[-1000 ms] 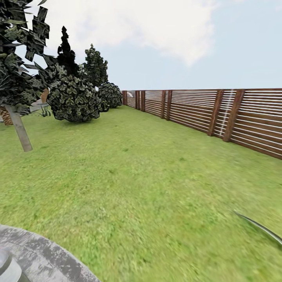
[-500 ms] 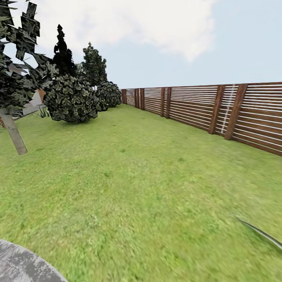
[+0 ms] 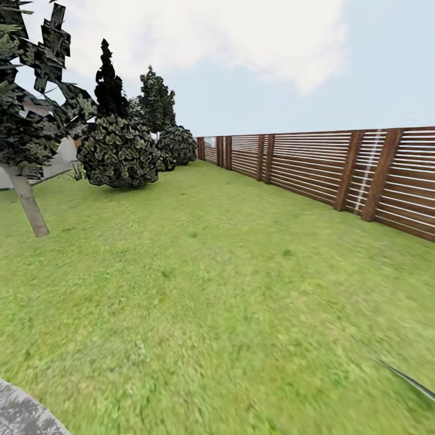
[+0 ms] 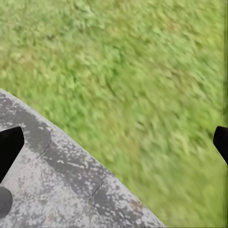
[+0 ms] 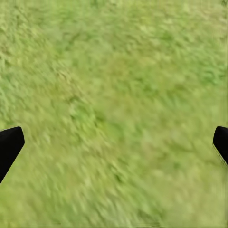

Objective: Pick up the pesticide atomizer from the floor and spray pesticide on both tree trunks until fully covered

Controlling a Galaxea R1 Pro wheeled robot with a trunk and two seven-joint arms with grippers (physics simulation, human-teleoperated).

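The garden lawn (image 3: 229, 290) spreads ahead in the head view, with a brown slat fence (image 3: 326, 169) along the right. At the far left stands a tree with a bare, pale grey-brown trunk (image 3: 27, 205) and a dark leafy crown (image 3: 30, 121). A corner of the grey concrete floor (image 3: 18, 414) shows at the lower left. My left gripper (image 4: 114, 142) is open over the floor's rounded edge (image 4: 57, 180) and the grass, holding nothing. My right gripper (image 5: 114, 142) is open over plain grass. The pesticide atomizer is out of view.
Round dark shrubs (image 3: 118, 151) and a narrow black columnar tree (image 3: 110, 75) stand behind the trunk at the back left. A thin dark blade (image 3: 411, 380) pokes in at the lower right. A grey round shape (image 4: 4, 202) shows over the paving at the left edge of the left wrist view.
The camera has moved: the paving has slid almost out at the lower left, a grey post there has left the view, and fence and shrubs have shifted right.
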